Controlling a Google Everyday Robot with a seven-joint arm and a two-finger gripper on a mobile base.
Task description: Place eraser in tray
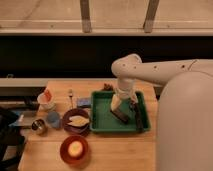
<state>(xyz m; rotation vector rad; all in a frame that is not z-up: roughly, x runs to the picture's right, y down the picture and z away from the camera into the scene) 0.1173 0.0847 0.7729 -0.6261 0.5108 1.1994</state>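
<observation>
The green tray point(102, 125) lies on the wooden table, right of centre. The eraser point(120, 116), a small dark bar, lies flat on the tray floor near its middle. My gripper point(115, 103) hangs from the white arm over the tray, above the eraser, and I cannot tell whether it touches it. A slim dark stick point(135, 115) lies along the tray's right side.
A blue pad point(84, 102) sits at the tray's left edge. Two dark-red plates point(76, 121) point(75, 149) hold food at front left. A blue cup point(52, 119), a white cup point(46, 100), a metal cup point(37, 126) and a fork point(70, 96) stand further left.
</observation>
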